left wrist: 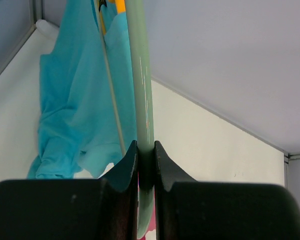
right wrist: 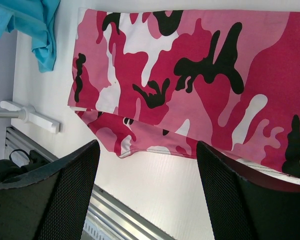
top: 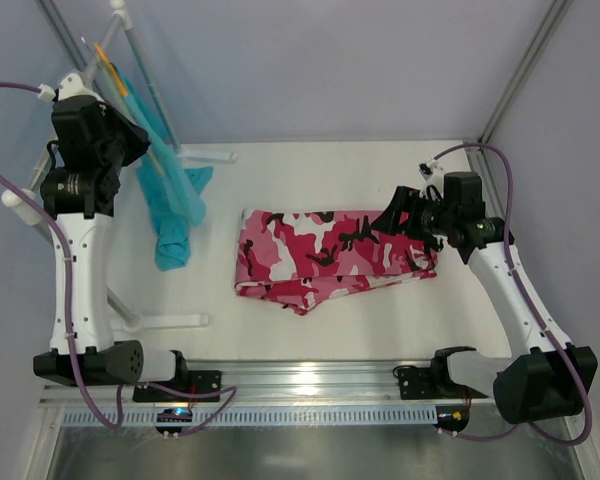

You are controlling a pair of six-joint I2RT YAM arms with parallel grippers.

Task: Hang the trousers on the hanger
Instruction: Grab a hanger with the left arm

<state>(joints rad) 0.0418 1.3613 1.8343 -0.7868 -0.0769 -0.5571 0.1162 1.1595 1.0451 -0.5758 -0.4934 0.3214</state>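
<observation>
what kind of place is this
Probably a lab test cell: a white table inside plain grey panels, left arm and right arm bolted to a metal rail, a white tube rack.

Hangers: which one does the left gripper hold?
The pale mint-green hanger: its rod is pinched in the left gripper. The orange hanger sits behind it, ungripped, beside the teal garment.

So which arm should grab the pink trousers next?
The right one, probably. The right gripper is open and sits right over one end of the trousers lying on the table. The left gripper is busy: it is shut on the hanger, far off to the left.
</observation>
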